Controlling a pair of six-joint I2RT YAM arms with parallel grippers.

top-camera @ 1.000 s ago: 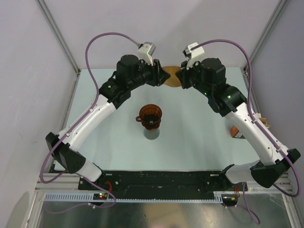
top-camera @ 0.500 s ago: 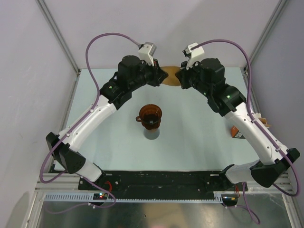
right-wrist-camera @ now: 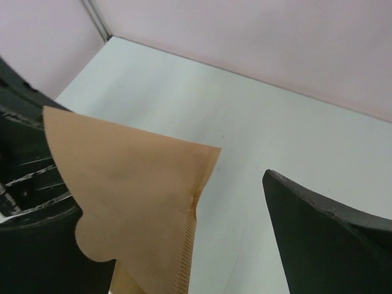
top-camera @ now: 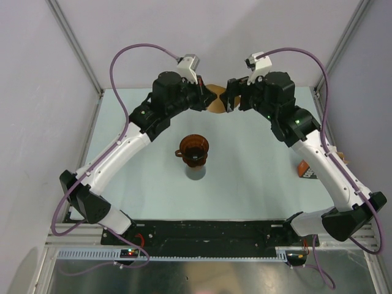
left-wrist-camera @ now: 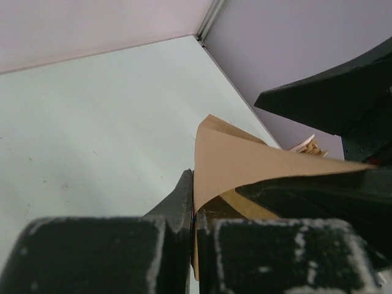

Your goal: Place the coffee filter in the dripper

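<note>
Pinching the coffee filter (left-wrist-camera: 245, 159) by one edge, the left fingers (left-wrist-camera: 92, 257) are clenching flat on the paper and holding it up in the air. The filter is hanging beyond the dripper (top-camera: 193, 147), slightly to its right and well apart from its rim. The dripper itself is standing upright nearer the arm bases, its mouth showing nothing inside. The right fingers (right-wrist-camera: 324, 245) are standing spread wide on either side of the filter's free part, gripping nothing. Whether one of them is brushing the paper is hard to tell.

The filter is looking thin, very light and floppy, so it is likely going to bend, flutter and crease under any hard push. The crimped seam along its side is probably offering the stiffest place to grip. It is lying folded flat, so it likely needs spreading into a cone above the dripper's rim.
</note>
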